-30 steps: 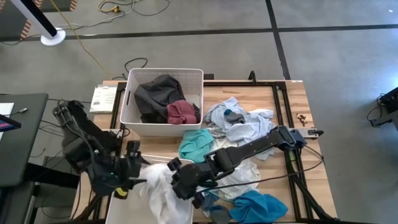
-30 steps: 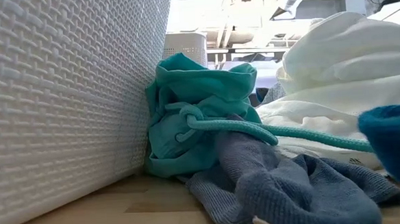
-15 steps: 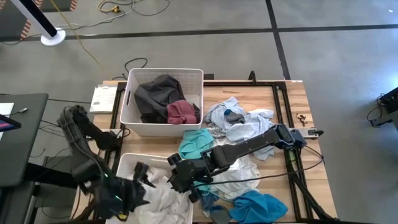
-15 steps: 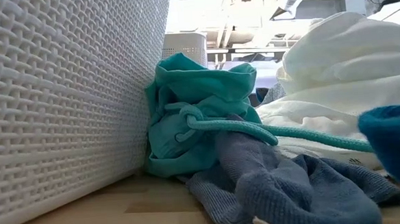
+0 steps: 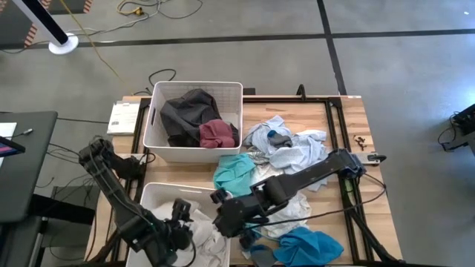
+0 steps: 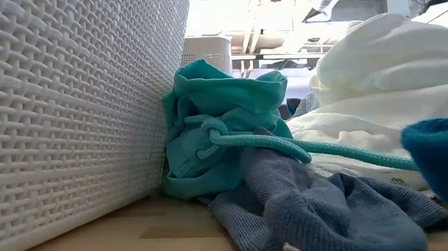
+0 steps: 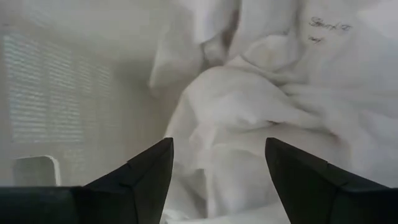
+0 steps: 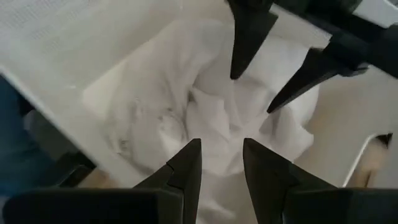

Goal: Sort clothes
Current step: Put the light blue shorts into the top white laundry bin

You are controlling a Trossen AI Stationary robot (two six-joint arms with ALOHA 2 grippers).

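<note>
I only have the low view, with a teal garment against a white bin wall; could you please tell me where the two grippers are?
Observer: Both are over the near bin; the left gripper hangs open above a white garment lying in it.
Operator: Thank you. Is the right one holding anything?
Observer: No; the right gripper is open too and empty, pointing down at that same garment.
Operator: And what is in the other bin?
Observer: The far bin holds a dark grey garment and a maroon garment.
</note>
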